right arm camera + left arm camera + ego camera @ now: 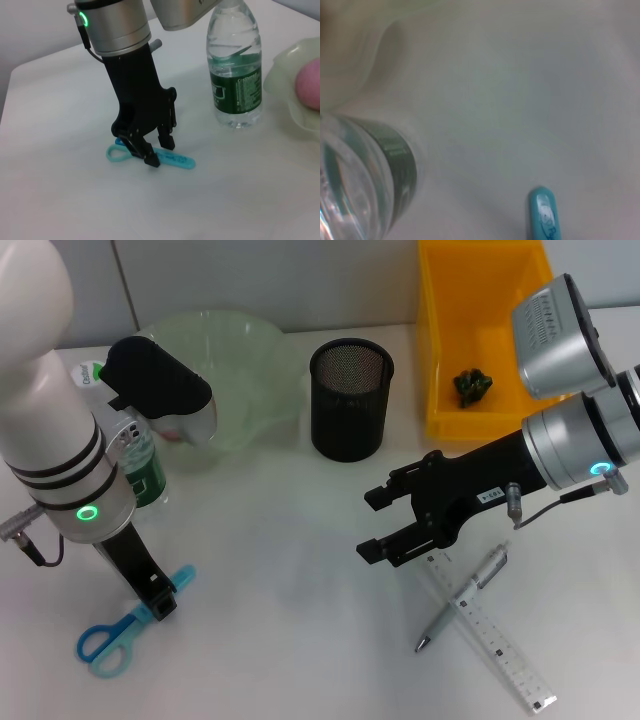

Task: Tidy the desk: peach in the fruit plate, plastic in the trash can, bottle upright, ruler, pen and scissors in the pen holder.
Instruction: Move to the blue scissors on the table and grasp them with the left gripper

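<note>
1. I hold the right gripper [378, 524] idle, jaws wide and empty, pen [464, 598] and ruler [492, 632] just in front of them.
2. My left gripper [159, 150] straddles the blue scissors [170, 158], jaws parted, nothing pinched yet.
3. I'd centre over the blades, then squeeze gently before lifting.

Bare table [280, 570] between both arms. Bottle [145, 470] stands just behind the left gripper [160, 602], crowding the scissors [130, 625].
</note>
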